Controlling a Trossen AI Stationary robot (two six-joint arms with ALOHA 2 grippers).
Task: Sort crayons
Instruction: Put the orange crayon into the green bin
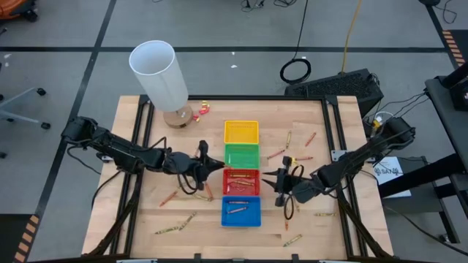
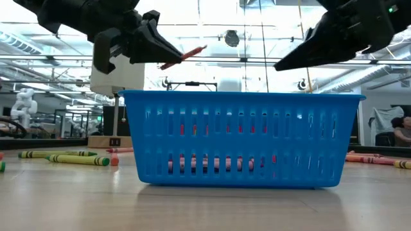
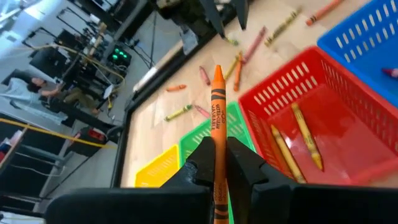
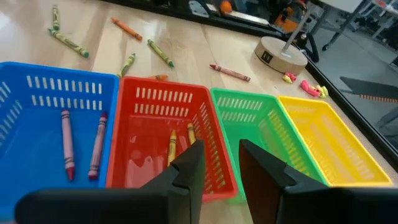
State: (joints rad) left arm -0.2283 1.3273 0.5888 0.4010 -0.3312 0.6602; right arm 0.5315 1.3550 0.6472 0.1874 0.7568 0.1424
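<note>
Four trays stand in a row down the table's middle: yellow (image 1: pixel 241 131), green (image 1: pixel 241 155), red (image 1: pixel 241 181) and blue (image 1: pixel 241 212). My left gripper (image 1: pixel 215 169) hovers at the left rims of the green and red trays, shut on an orange crayon (image 3: pixel 217 106). My right gripper (image 1: pixel 281 180) hovers right of the red tray, open (image 4: pixel 219 168), with nothing between its fingers. The red tray holds two yellowish crayons (image 4: pixel 180 140). Two pinkish-red ones (image 4: pixel 81 146) lie in the blue tray. Several more crayons lie loose on the table. My left gripper pinches the orange crayon's rear half (image 3: pixel 217 149) between its two fingers. The crayon lies along the fingers, and its pointed end (image 2: pixel 196 50) sticks out past their tips. The fingers come almost level from the table's left. The crayon hangs clear above the trays.
A white cylinder (image 1: pixel 161 71) on a round wooden base (image 1: pixel 178 115) stands at the far left, with small red and yellow bits (image 1: pixel 200 108) beside it. Loose crayons lie front left (image 1: pixel 175 223), front right (image 1: pixel 292 239) and right of the trays (image 1: pixel 296 157).
</note>
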